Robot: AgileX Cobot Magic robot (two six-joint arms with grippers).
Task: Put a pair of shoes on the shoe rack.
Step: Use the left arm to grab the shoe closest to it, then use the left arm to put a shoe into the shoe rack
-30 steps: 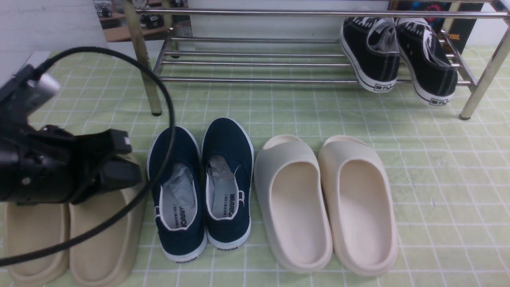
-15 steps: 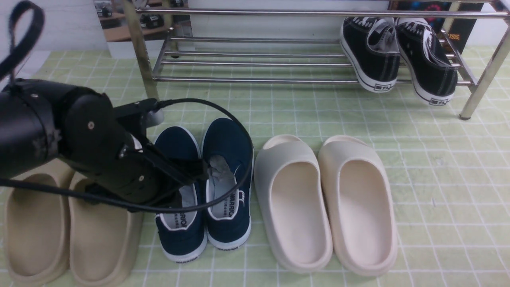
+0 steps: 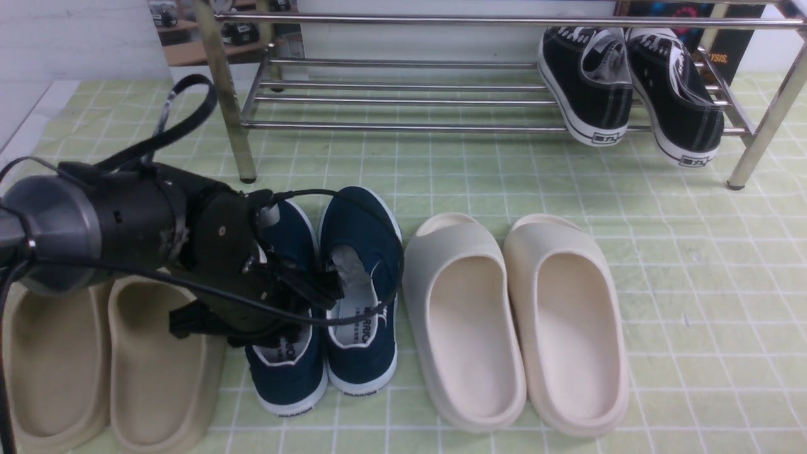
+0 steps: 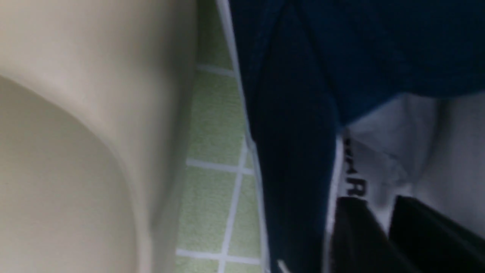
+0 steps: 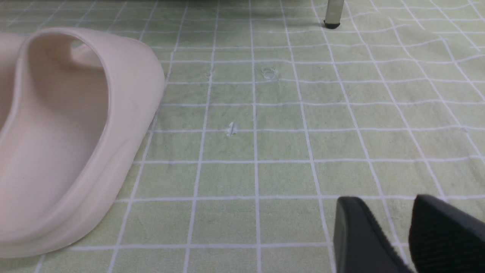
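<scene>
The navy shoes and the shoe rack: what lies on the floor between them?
Only bare green checked mat lies between the navy shoes and the shoe rack. The front view shows this stretch.

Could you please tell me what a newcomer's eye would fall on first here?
The black left gripper stands out first, reaching into the left shoe of the navy slip-on sneakers in the front row. Behind, the chrome shoe rack holds black lace-up sneakers at its right end; cream slides lie right of the navy pair.
</scene>
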